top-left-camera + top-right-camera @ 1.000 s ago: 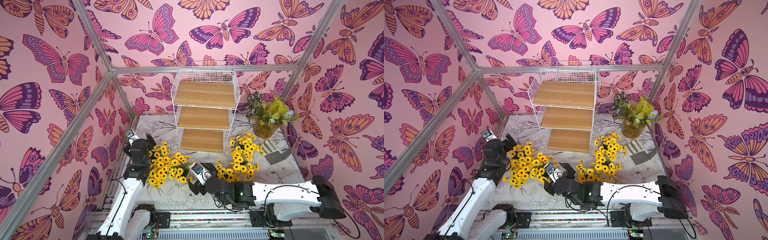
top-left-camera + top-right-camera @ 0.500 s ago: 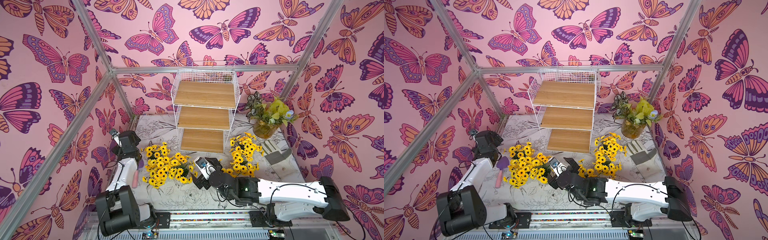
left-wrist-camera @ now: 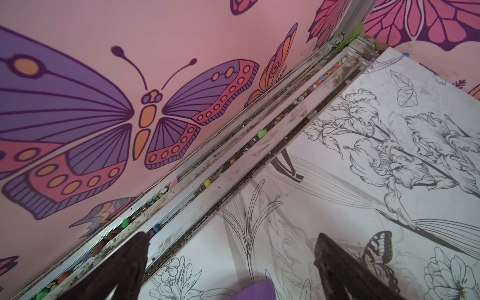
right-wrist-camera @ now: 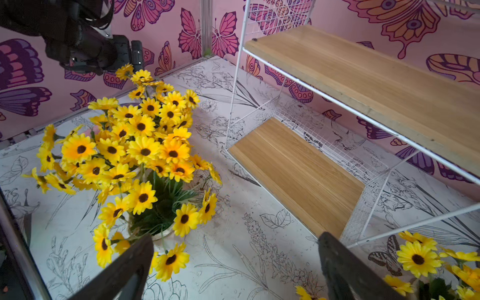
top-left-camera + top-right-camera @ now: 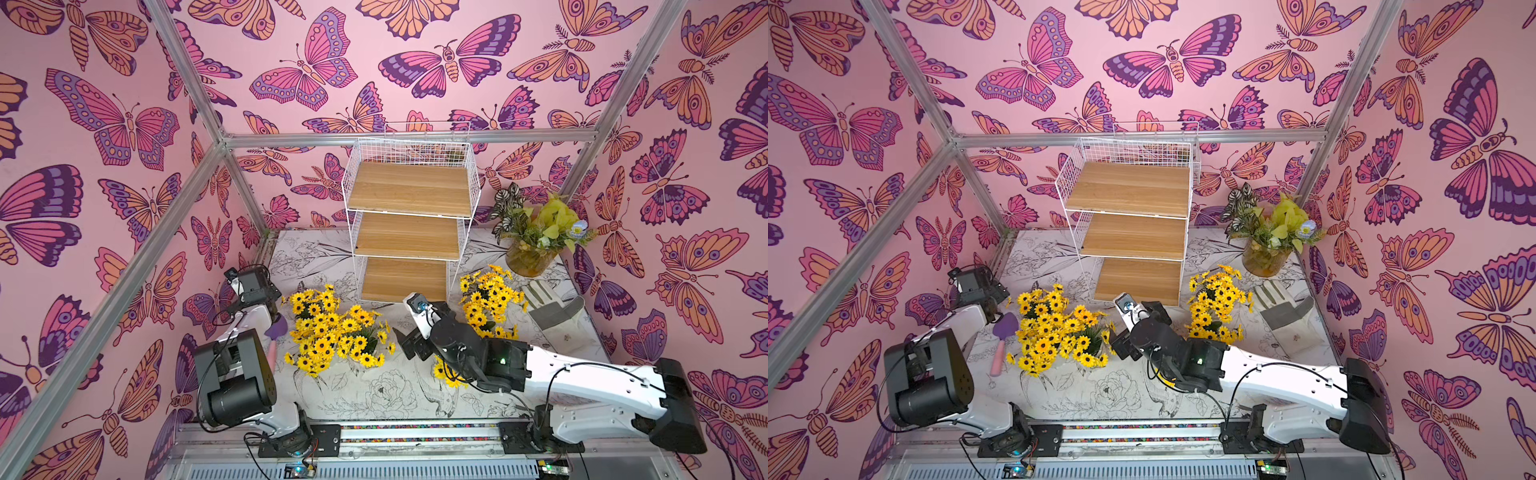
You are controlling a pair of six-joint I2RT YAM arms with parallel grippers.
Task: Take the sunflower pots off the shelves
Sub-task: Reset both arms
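- Blooms, yellow and dark-centred, hide most of the small white ceramic sunflower pots (image 5: 332,332) (image 5: 1054,332) in both top views.
- The pots stand on the white tabletop printed with black line-drawn flowers (image 5: 374,395) in two clusters. One is on the left arm's side and the other (image 5: 488,299) on the right arm's side.
- Both clusters sit in front of the white wire-grid rack with three light wooden boards (image 5: 409,195) (image 4: 298,161), apart from it.
- In the right wrist view one white pot rim (image 4: 162,235) shows under the stems.
- The right gripper (image 4: 235,237) hovers over the tabletop between the two clusters, near the lowest board. Its jaws are spread wide with nothing between them.
- The left gripper (image 3: 231,235) is by the metal rail at the foot of the butterfly wall (image 3: 233,155), also with jaws spread and empty.
- A purple-bladed, pink-handled trowel (image 5: 1005,326) lies just beside the left gripper.
- An amber glass vase of green leaves (image 5: 528,259) and a grey-and-white glove (image 5: 552,311) are at the right side of the tabletop.
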